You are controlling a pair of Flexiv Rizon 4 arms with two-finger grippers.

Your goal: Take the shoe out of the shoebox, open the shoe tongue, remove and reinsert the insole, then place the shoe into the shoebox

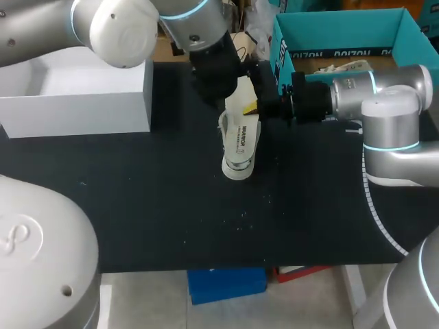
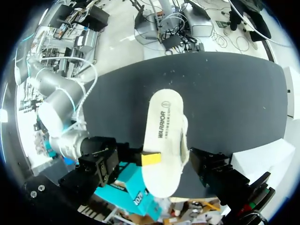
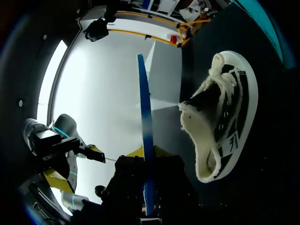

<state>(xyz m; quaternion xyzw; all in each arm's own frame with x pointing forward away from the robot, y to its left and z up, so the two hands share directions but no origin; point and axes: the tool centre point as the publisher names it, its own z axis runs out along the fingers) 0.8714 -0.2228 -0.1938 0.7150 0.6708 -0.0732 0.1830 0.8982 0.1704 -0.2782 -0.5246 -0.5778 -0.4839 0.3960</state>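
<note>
A black shoe [image 1: 240,147] with a white sole and fleecy lining rests on the black table, toe toward the back; the right wrist view shows the shoe [image 3: 225,117] beside the gripper. My right gripper [image 1: 255,106] comes in from the right and is shut on the edge of the pale insole [image 1: 240,103], which hangs over the shoe's opening. In the right wrist view the insole [image 3: 145,131] stands edge-on, blue underneath, between that gripper's [image 3: 149,154] fingers. My left gripper [image 1: 218,86] hovers open just above. Its view looks down on the printed insole [image 2: 161,136].
A teal shoebox [image 1: 288,51] stands open at the back right, close behind my right arm. A white box [image 1: 82,103] sits at the back left. The front half of the black table [image 1: 171,219] lies in front of the shoe.
</note>
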